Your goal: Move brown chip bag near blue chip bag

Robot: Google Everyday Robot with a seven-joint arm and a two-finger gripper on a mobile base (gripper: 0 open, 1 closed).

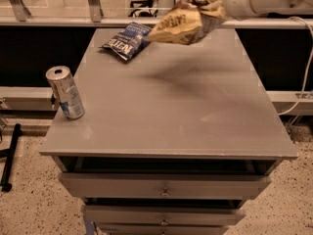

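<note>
The brown chip bag (pixel 182 23) hangs in the air above the far part of the table, tan with dark lettering, its left tip just right of the blue chip bag. My gripper (pixel 211 6) holds the brown bag by its right end, with the white arm reaching in from the upper right. The blue chip bag (pixel 126 40) lies flat on the far left part of the grey table (pixel 166 111). The brown bag's shadow falls on the table below it.
A silver drink can (pixel 65 93) stands near the table's left edge. Drawers (pixel 164 190) sit under the tabletop. A rail and glass partition (pixel 93 4) run behind the table. A white cable (pixel 305 72) hangs at the right.
</note>
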